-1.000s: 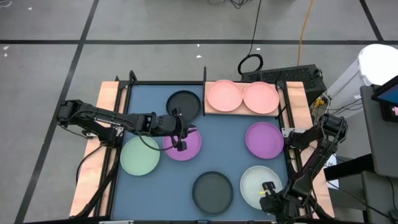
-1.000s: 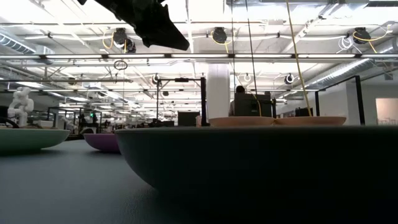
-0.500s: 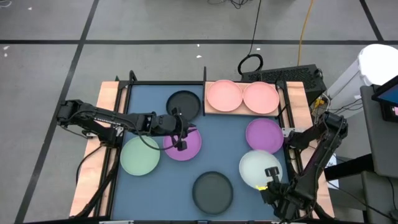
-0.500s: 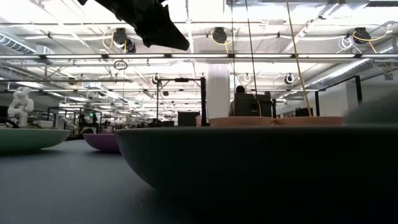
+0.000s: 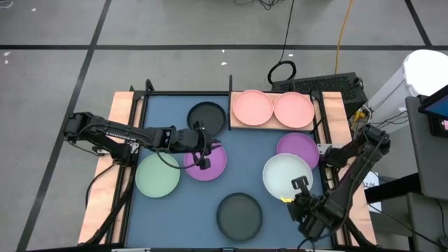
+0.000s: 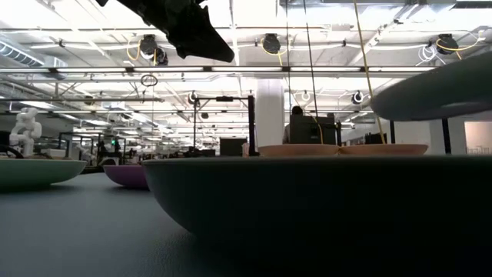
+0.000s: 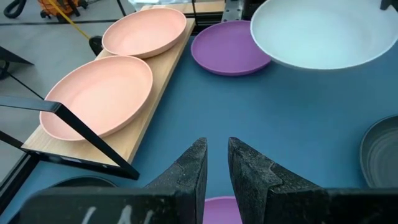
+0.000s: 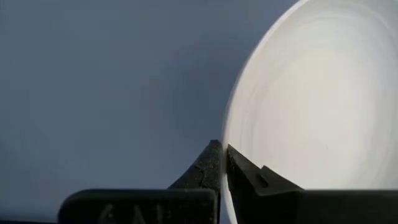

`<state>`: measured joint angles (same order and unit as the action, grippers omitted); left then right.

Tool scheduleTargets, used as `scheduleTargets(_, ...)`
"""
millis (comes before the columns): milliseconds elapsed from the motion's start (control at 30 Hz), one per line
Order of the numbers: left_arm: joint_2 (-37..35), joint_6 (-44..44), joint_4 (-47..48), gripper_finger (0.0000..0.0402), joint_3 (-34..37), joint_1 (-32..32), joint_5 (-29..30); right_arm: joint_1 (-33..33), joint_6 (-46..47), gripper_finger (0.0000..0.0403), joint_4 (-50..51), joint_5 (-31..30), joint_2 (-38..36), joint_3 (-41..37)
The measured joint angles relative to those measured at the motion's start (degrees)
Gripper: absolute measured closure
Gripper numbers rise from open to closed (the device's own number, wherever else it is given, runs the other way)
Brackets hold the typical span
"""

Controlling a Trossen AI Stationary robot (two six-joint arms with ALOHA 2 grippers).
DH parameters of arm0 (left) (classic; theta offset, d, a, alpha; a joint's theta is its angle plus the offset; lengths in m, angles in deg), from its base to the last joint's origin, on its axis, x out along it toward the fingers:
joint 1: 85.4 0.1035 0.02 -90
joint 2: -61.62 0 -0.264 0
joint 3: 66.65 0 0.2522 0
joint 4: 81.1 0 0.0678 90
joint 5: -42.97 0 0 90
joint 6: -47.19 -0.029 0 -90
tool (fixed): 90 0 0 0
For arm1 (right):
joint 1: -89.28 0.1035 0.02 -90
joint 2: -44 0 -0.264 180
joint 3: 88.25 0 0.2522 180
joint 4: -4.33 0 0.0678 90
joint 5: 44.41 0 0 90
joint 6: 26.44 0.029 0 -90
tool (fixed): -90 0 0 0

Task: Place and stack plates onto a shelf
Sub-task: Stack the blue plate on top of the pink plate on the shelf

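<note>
The left hand [image 5: 204, 157] hangs over the middle-left of the blue mat [image 5: 262, 143], above the far edge of a purple plate [image 5: 207, 162]; its fingers [image 7: 189, 171] stand a narrow gap apart with nothing between them. Its arm reaches in level from the table's left side, stretched nearly straight toward the centre.

Going left to right over the mat: a pale green plate [image 5: 157, 175] lies flat just left of that purple plate. A black plate [image 5: 207, 117] sits beyond them at the mat's far edge. A second black plate [image 5: 239, 215] lies near the front, centre. On the shelf [image 5: 271, 124], a light wooden board at the mat's far right corner, two pink plates [image 5: 252, 107] rest side by side, touching, both upright and shallow, glossy and round. A second purple plate [image 5: 299, 150] lies flat on the mat in front of the shelf.

The right hand [image 5: 297, 187] is clamped on the near rim of a white plate [image 5: 285, 175], fingers [image 8: 249, 175] pinching the edge from both faces. This plate is lifted clear of the mat, tilted, and overlaps the near-left edge of the second purple plate from above. The right arm comes in from the table's right front, folded sharply at the elbow, the wrist turned back toward the mat's middle.
</note>
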<state>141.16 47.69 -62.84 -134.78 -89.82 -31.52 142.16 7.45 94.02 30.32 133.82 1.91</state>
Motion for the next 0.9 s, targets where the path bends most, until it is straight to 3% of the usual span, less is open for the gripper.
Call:
scheduleTargets(233, 0.0, -0.01, -0.02, 0.033, 0.0, 0.0, 0.01, -3.39, -5.22, 0.0403, 2.46, -0.1, -0.02, 2.16)
scheduleTargets(633, -0.02, -0.01, -0.25, 0.033, 0.0, 0.0, 0.02, -8.19, -15.54, 0.0403, 8.49, -10.53, -0.49, 7.67)
scheduleTargets(900, -0.02, 1.65, 0.1, 0.033, 0.0, -0.17, -0.01, -13.29, -18.41, 0.0403, 9.27, -11.77, -2.03, 8.35)
